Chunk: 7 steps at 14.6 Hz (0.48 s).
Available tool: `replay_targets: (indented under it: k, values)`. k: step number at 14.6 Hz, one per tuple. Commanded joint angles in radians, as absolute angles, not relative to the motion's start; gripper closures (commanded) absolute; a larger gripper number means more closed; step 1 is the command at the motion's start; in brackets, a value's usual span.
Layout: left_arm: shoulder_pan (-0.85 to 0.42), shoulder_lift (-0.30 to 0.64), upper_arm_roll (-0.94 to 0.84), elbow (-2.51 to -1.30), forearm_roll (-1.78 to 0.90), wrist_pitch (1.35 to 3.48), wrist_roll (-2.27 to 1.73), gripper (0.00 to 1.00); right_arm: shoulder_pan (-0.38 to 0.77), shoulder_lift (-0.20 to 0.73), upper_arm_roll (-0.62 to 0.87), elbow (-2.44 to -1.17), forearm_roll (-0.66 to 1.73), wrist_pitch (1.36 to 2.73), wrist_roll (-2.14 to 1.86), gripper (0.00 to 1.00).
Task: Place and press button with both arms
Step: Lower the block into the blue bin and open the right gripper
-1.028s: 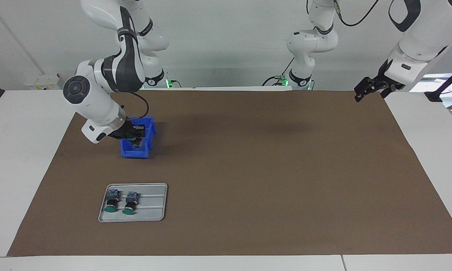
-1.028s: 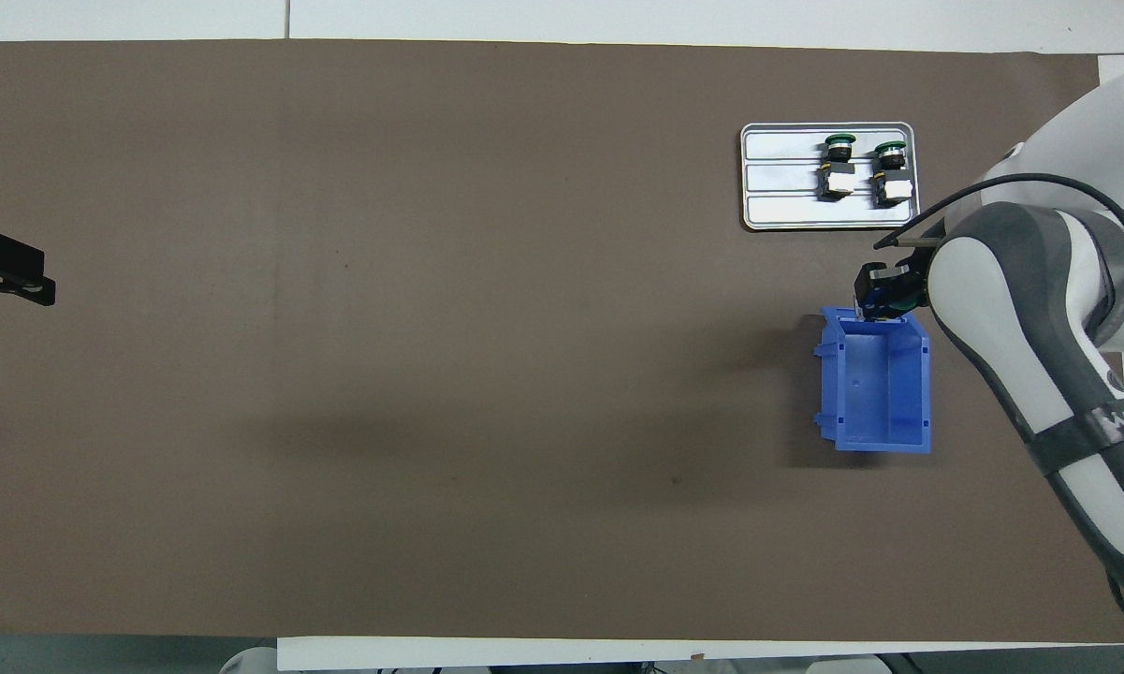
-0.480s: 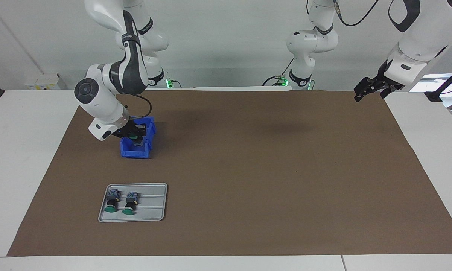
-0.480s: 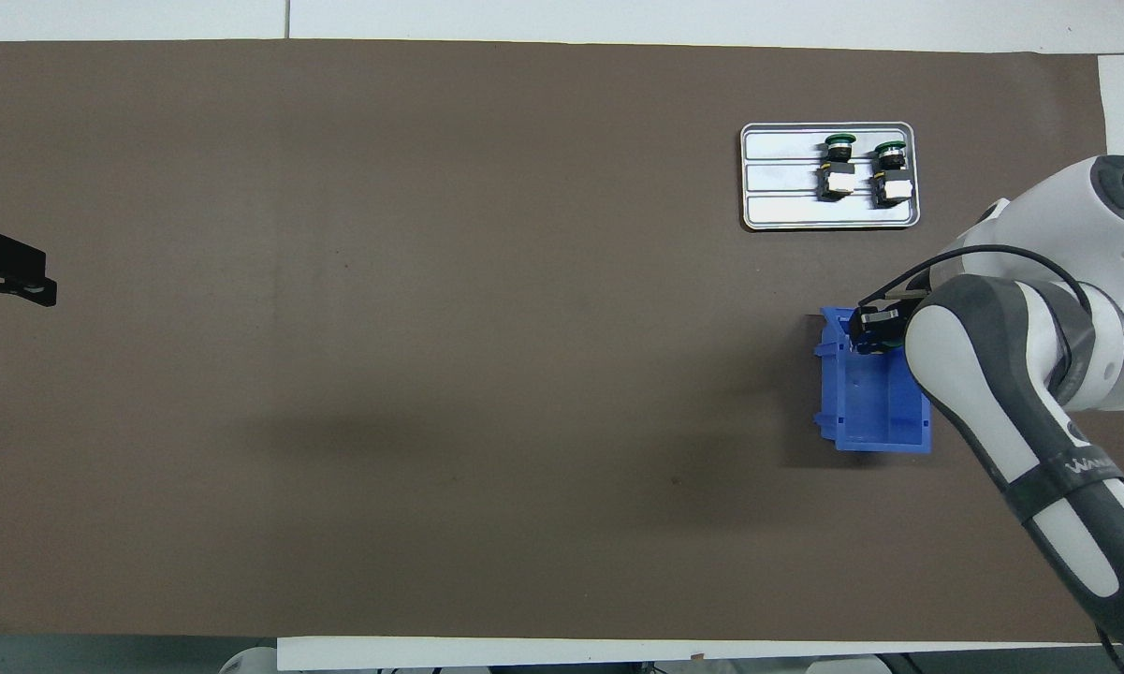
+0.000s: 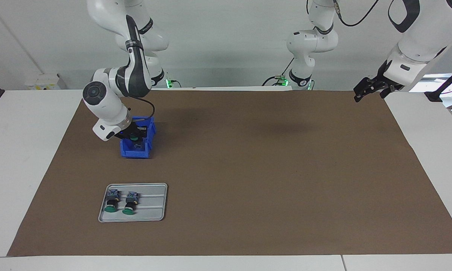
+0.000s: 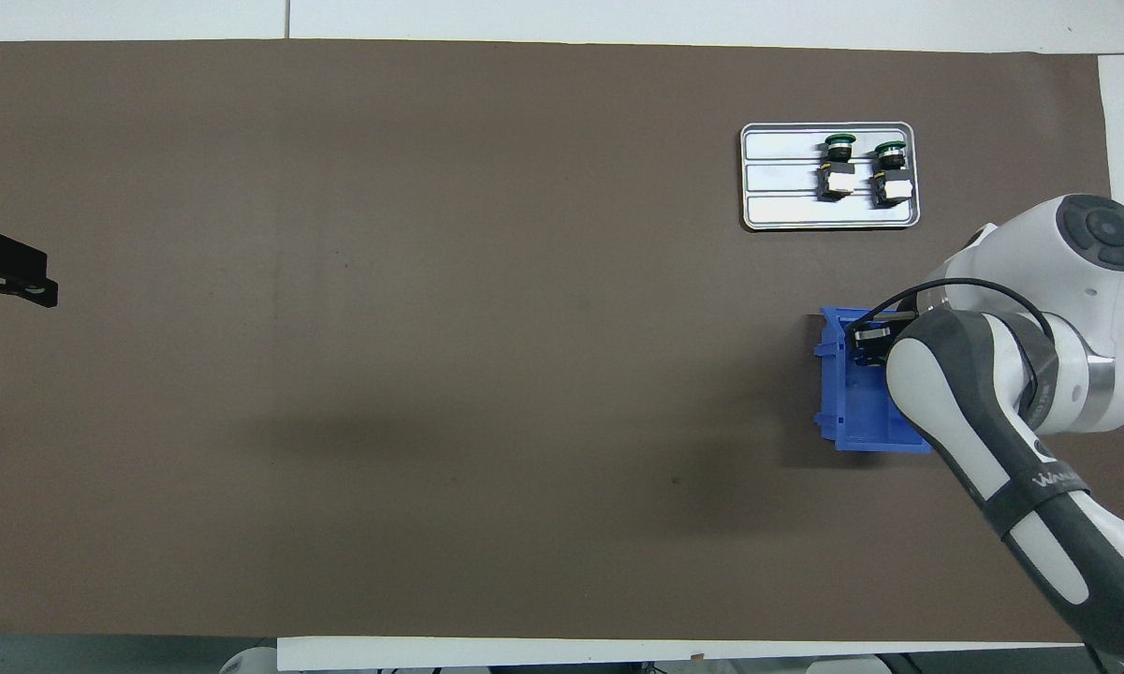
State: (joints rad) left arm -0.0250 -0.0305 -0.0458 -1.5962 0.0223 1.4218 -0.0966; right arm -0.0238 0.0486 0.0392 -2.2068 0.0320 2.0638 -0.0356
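Facing view: the right gripper (image 5: 136, 137) has drawn back over the blue bin (image 5: 147, 128), fingers clamped on a button (image 5: 134, 138), so the drop looks close. Two more buttons lie on the tray (image 5: 156, 210).

Overhead view: the left gripper (image 6: 9, 271) waits wide open and empty at the left arm's end.

The 2 arms are glossy white, built of rounded jointed segments with dark grey patches and round dark grey caps at the joints. The right arm (image 5: 113, 90) carries a thin black cable looping by its wrist and grey lettering on a dark band. The left arm (image 5: 410, 49) has black cables too.
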Motion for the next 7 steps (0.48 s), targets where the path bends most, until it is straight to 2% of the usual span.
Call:
replay_targets:
  k: [1, 3, 7]
  values:
    - [-0.025, -0.058, -0.051, -1.628, 0.032, 1.436, -0.083, 0.00, -0.037, 0.025, 0.048, -2.238, 0.012, 2.086, -0.020, 0.66]
    - [-0.034, -0.058, -0.051, -1.626, 0.032, 1.433, -0.084, 0.00, -0.038, 0.025, 0.048, -2.238, 0.012, 2.085, -0.020, 0.48]
    - [-0.040, -0.058, -0.051, -1.626, 0.032, 1.434, -0.084, 0.00, -0.038, 0.028, 0.048, -2.227, 0.011, 2.077, -0.020, 0.45]
